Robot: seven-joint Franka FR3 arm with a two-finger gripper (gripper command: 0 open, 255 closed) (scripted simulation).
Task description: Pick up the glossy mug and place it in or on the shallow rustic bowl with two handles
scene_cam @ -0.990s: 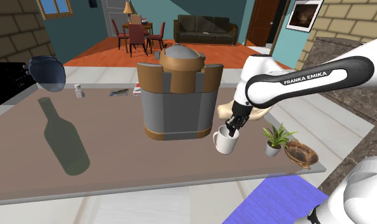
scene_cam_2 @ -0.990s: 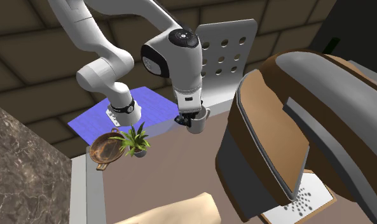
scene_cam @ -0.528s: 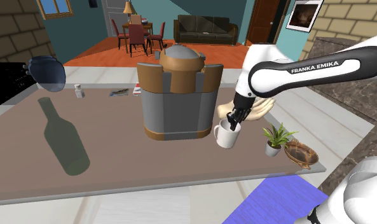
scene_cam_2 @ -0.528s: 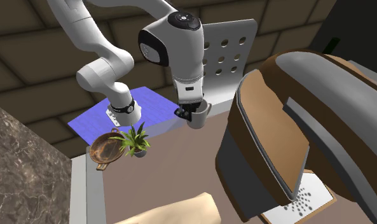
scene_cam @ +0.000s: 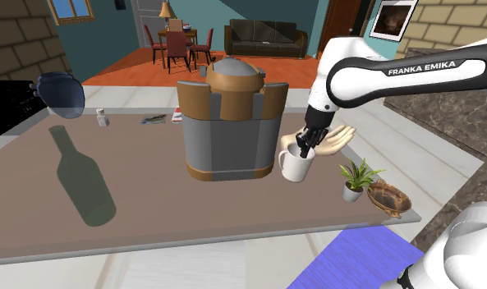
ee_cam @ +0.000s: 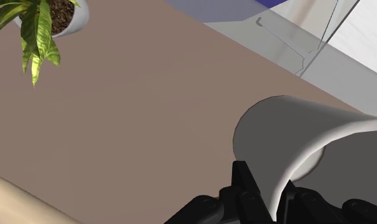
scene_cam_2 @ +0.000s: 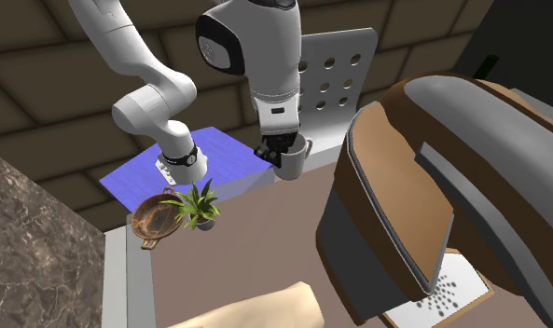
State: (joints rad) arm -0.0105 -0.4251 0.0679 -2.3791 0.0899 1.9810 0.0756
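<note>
A white mug (scene_cam: 294, 165) hangs above the brown tabletop, and my black gripper (scene_cam: 305, 149) is shut on its rim from above. From the other side the mug (scene_cam_2: 291, 158) rides under the gripper (scene_cam_2: 280, 152), clear of the table. In the wrist view one finger (ee_cam: 250, 191) sits inside the mug (ee_cam: 295, 140) wall and the other outside it. The shallow brown bowl with two handles (scene_cam: 388, 198) rests near the table's corner, to the shoulder view's right of the mug. That bowl (scene_cam_2: 157, 218) lies beside the small plant (scene_cam_2: 199, 207).
A large grey and brown appliance (scene_cam: 224, 123) stands just to the shoulder view's left of the mug. A potted plant (scene_cam: 356, 179) stands between mug and bowl. A dark bottle (scene_cam: 81, 176) stands on the table's left. A beige hand-shaped object (scene_cam: 336, 138) lies behind the mug.
The gripper has risen with the mug in it, lifting the mug off the tabletop. The arm's upper links have swung higher.
</note>
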